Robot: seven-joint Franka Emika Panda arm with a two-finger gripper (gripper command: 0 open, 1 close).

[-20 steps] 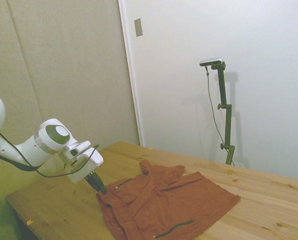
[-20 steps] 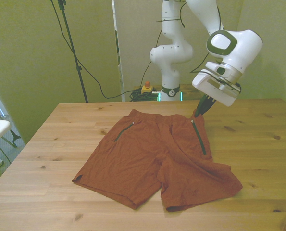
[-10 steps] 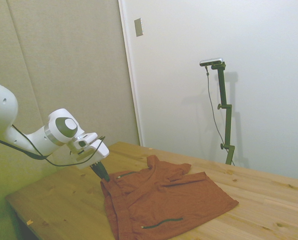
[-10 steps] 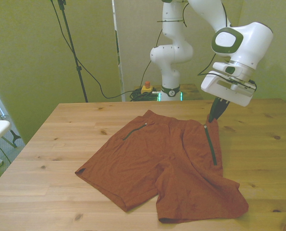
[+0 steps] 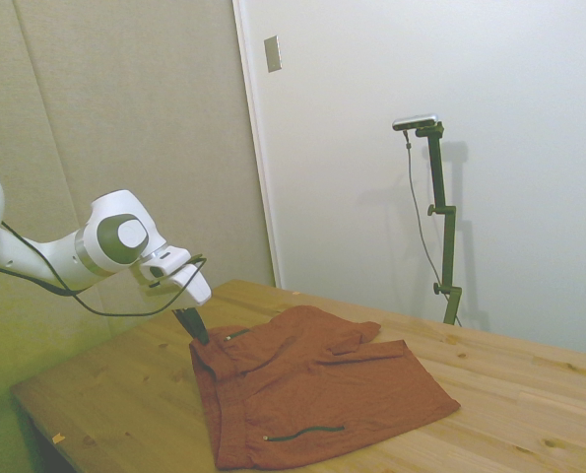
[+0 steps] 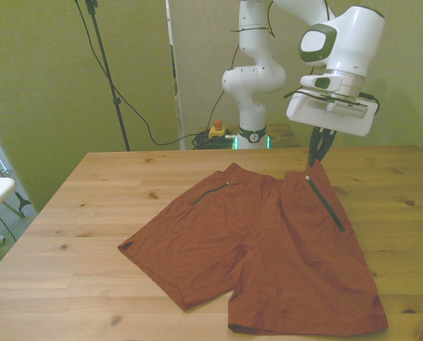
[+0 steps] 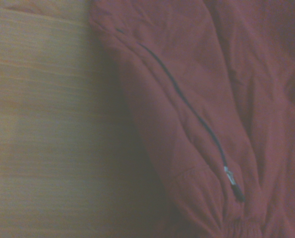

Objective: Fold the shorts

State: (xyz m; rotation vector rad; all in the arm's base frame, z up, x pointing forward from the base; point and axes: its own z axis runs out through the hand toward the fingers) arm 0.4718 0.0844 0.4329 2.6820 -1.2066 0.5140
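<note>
Shorts (image 6: pixel 268 249), rust-red, soft fabric, lying spread on the wooden table (image 6: pixel 90 213), waistband toward the far edge and both legs reaching toward the near edge in the front view. Cloth is wrinkling lightly across the middle. Two thin dark zipper lines are showing: one short, near the waistband on the front view's left half; one longer, running down the front view's right side from the lifted corner. In the side view the garment (image 5: pixel 312 389) is covering the middle of the table (image 5: pixel 115 414), with a zipper line showing close to its near hem.

Gripper (image 6: pixel 318 158), dark fingers under a white wrist housing, is standing at the waistband corner on the front view's right. Fingers are pinching that corner, pressed together on the cloth, and the fabric there is rising off the wood into a small peak. In the side view the same gripper (image 5: pixel 196 330) is meeting the garment's upper edge nearest the arm.

Wrist view, blurred: red fabric (image 7: pixel 226 99) is filling most of the frame, a dark zipper line with a small pale pull crossing it diagonally, bare wood grain (image 7: pixel 38 124) lying beside the cloth's edge.
</note>
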